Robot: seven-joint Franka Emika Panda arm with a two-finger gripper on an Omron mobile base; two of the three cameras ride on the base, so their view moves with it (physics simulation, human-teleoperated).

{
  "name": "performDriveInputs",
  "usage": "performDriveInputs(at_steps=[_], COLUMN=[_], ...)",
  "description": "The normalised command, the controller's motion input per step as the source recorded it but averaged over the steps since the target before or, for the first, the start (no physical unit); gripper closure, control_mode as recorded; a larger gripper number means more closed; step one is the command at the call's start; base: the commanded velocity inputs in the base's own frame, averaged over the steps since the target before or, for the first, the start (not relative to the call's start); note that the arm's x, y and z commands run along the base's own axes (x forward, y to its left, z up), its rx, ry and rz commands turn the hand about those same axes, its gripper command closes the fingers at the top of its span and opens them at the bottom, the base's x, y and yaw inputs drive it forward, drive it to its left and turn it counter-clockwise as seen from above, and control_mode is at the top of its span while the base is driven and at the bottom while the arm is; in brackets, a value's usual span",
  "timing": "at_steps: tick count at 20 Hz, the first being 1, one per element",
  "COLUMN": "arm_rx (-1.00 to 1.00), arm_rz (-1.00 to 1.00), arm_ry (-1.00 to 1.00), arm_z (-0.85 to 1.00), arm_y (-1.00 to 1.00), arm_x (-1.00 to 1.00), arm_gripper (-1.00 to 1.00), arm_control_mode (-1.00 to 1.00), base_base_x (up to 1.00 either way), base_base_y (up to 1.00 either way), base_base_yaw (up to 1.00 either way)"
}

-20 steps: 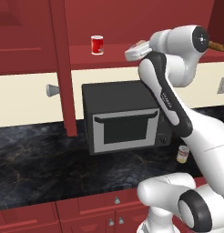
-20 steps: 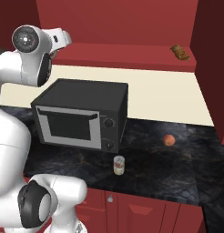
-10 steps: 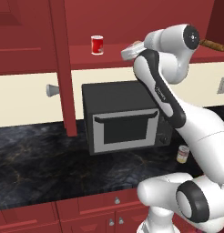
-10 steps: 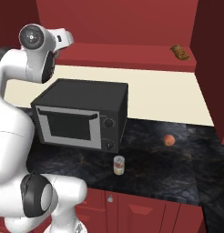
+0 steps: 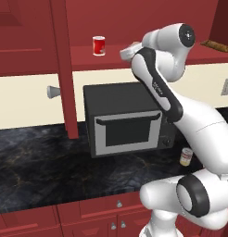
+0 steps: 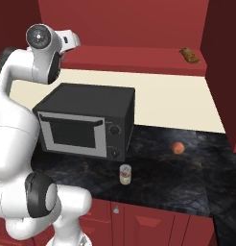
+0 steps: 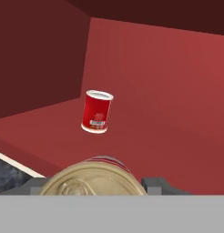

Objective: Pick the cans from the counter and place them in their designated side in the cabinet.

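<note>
The gripper (image 7: 99, 189) clamped a red-striped can (image 7: 96, 177) lying lengthwise, gold lid toward the camera, near the cabinet shelf (image 7: 50, 132) front edge.

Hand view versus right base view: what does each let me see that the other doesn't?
Hand view's own: the pincer shut on a gold-lidded can, and an all-red can standing upright on the cabinet shelf ahead. Right base view's own: the microwave, a yellow-labelled can on the counter before it, a small orange fruit, a brown item. Shared: the cabinet shelf.
</note>
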Motion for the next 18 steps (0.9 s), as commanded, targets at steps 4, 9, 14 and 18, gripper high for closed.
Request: performDriveInputs(at_steps=[4, 9, 14, 18], arm_rx=[0.0, 0.0, 0.0, 0.0], arm_rz=[0.0, 0.0, 0.0, 0.0], arm_ry=[0.01, 0.02, 0.02, 0.03], arm_z=[-0.05, -0.05, -0.02, -0.03], arm_y=[0.04, 0.04, 0.05, 0.06], arm_x=[0.25, 0.28, 0.28, 0.27], arm_gripper=[1.0, 1.0, 1.0, 1.0], arm_control_mode=[-1.0, -1.0, -1.0, -1.0], base_base_x=[0.0, 0.0, 0.0, 0.0], base_base_y=[0.0, 0.0, 0.0, 0.0], base_base_yaw=[0.0, 0.0, 0.0, 0.0])
